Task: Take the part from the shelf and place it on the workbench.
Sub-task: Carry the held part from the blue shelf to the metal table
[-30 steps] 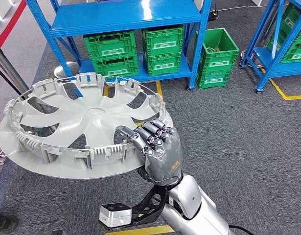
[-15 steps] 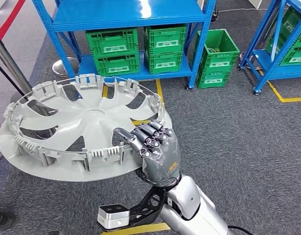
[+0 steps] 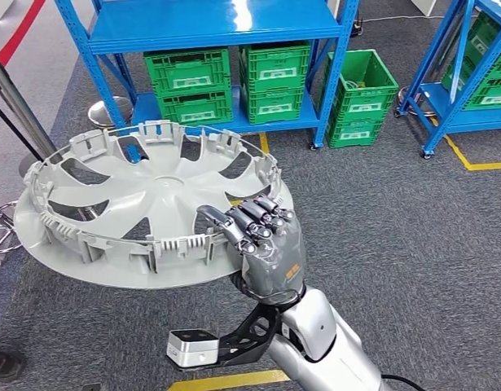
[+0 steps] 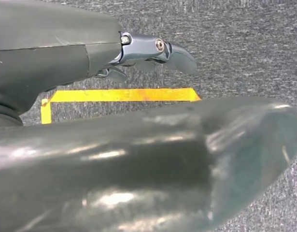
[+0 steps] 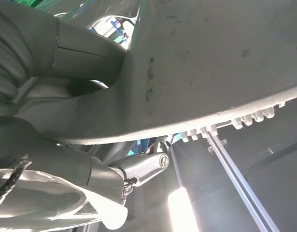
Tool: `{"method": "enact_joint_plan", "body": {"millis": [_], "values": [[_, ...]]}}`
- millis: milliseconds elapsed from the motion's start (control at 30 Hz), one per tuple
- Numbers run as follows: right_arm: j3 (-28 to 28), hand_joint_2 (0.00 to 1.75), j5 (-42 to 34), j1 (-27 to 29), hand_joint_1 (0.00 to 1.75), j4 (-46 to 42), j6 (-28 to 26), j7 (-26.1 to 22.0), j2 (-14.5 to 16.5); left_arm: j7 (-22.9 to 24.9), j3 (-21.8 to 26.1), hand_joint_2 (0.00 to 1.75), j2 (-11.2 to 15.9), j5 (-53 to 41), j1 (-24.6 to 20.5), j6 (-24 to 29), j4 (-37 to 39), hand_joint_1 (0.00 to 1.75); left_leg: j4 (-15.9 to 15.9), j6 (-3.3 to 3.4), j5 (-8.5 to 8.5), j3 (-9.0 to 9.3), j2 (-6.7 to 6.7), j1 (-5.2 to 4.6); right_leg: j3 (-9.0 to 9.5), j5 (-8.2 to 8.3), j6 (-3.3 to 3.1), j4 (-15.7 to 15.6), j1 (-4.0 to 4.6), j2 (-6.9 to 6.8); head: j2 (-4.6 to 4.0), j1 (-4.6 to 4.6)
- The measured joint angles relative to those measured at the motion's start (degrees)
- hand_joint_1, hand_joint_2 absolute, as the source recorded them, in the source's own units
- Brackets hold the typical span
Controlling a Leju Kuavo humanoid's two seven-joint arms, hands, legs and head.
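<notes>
Shifted right since earlier, wheel cover [image 3: 152, 213] — right hand [image 3: 266, 244] gripping its 4 o'clock rim; left hand [image 4: 103, 96] — left wrist view, grip unclear.

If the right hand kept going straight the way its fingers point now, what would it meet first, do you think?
Probably the blue shelf with its green crates; the right hand, holding the wheel cover, points up-left toward it, though depth is unclear.
</notes>
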Motion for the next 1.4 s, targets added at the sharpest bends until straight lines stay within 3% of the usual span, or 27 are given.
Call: {"method": "enact_joint_plan", "body": {"millis": [433, 733, 800, 867, 933, 1000, 1067, 1100, 1133, 1200, 1267, 1367, 1400], "values": [[-1.4, 1.75, -0.5, 0.7, 1.75, 0.0, 0.0, -1.7, 0.3, 0.0, -2.1, 0.00, 0.0, 1.9, 0.0, 0.1, 0.0, 0.00, 0.0, 0.00, 0.03, -0.01, 0.00, 0.06, -0.02, 0.01, -0.02, 0.0, 0.07, 0.01, 0.00, 0.01], [-1.4, 1.75, -7.9, 0.5, 1.75, 1.0, 0.0, -1.8, 0.3, 0.0, -3.0, 0.00, 0.0, 3.2, -0.1, 0.0, 0.0, 0.00, 0.0, 0.01, 0.04, -0.02, 0.00, 0.05, -0.01, 0.02, -0.01, 0.0, 0.06, 0.00, 0.00, 0.01], [-1.4, 1.75, -9.5, 0.4, 1.75, 1.2, 0.1, -1.9, 0.3, 0.0, -3.3, 0.00, 0.0, 3.5, -0.1, 0.0, 0.0, 0.00, 0.1, 0.38, 0.06, -0.03, 0.00, -0.08, 0.06, 0.32, 0.37, -0.3, -0.12, 0.01, 0.00, -0.01], [-1.3, 1.75, -10.9, 0.2, 1.75, 1.4, 0.2, -2.2, 0.4, -0.1, -3.6, 0.00, 0.1, 3.9, -0.2, 0.0, 0.0, 0.00, -0.9, 1.17, 0.71, 0.31, 0.28, 0.01, -0.04, 0.47, 0.95, -0.6, -0.18, 0.11, 0.00, 0.01], [-1.3, 1.75, -12.1, 0.0, 1.75, 1.4, 0.2, -2.6, 0.5, -0.1, -3.8, 0.00, 0.0, 4.3, -0.3, 0.0, 0.0, 0.00, -2.4, 1.83, 1.61, 0.73, 0.84, 0.36, -1.43, -1.36, 1.24, 1.8, -0.12, 0.19, 0.00, 0.11], [-1.3, 1.75, -13.0, -0.2, 1.75, 1.6, 0.2, -3.0, 0.5, -0.1, -4.1, 0.00, 0.0, 4.6, -0.4, 0.0, 0.0, 0.00, -2.8, 2.05, 1.88, 0.74, 1.49, 0.50, -4.70, -4.87, 1.57, 8.6, -0.43, 0.17, 0.00, 0.17], [-1.2, 1.75, -13.5, -0.1, 1.75, 1.9, 0.2, -3.2, 0.5, -0.1, -4.4, 0.00, 0.0, 4.8, -0.4, 0.0, 0.0, 0.00, -2.8, 1.84, 1.81, 0.67, 2.25, 0.62, -7.38, -6.51, 2.11, 14.3, -0.95, 0.06, 0.00, 0.16], [-1.2, 1.75, -13.6, 0.0, 1.75, 2.0, 0.2, -3.3, 0.5, -0.1, -4.6, 0.00, 0.0, 4.9, -0.4, 0.0, 0.0, 0.00, -2.7, 1.58, 1.73, 0.66, 2.63, 0.77, -7.40, -5.85, 2.41, 14.2, -1.23, -0.08, 0.00, 0.15], [-1.2, 1.75, -13.7, 0.1, 1.75, 2.1, 0.2, -3.3, 0.5, -0.1, -4.7, 0.00, -0.1, 4.9, -0.4, 0.0, 0.0, 0.00, -2.5, 1.20, 1.58, 0.66, 3.03, 1.01, -6.25, -4.27, 2.71, 12.0, -1.51, -0.39, 0.00, 0.15], [-1.2, 1.75, -13.8, 0.0, 1.75, 2.3, 0.2, -3.4, 0.5, -0.1, -4.9, 0.00, 0.0, 5.0, -0.4, 0.0, 0.1, 0.00, -1.6, 0.02, 0.93, 0.58, 3.78, 1.27, -2.52, -1.29, 3.35, 4.9, -1.73, -2.61, 0.00, 0.37], [-1.1, 1.75, -13.8, -0.2, 1.75, 2.3, 0.2, -3.4, 0.6, -0.1, -5.0, 0.00, 0.2, 5.0, -0.3, 0.0, 0.2, 0.00, -0.4, -1.06, 0.27, 0.42, 4.51, 1.06, -0.54, -0.65, 2.76, 1.3, -1.63, -4.17, 0.00, 0.50], [-1.1, 1.75, -13.8, -0.2, 1.75, 2.4, 0.2, -3.4, 0.6, -0.2, -5.0, 0.00, 0.2, 5.0, -0.3, 0.0, 0.3, 0.00, 0.0, -1.84, -0.08, 0.45, 5.64, 1.18, -1.03, -0.75, 0.96, 1.8, -1.42, -2.57, 0.00, 0.13], [-1.1, 1.75, -13.8, -0.2, 1.75, 2.4, 0.2, -3.4, 0.6, -0.2, -5.0, 0.00, 0.2, 5.0, -0.4, 0.0, 0.3, 0.00, 0.7, -2.04, -0.83, 0.30, 5.05, 1.37, -1.17, -0.60, 0.51, 1.8, -1.39, -1.93, 0.00, 0.06]]}}
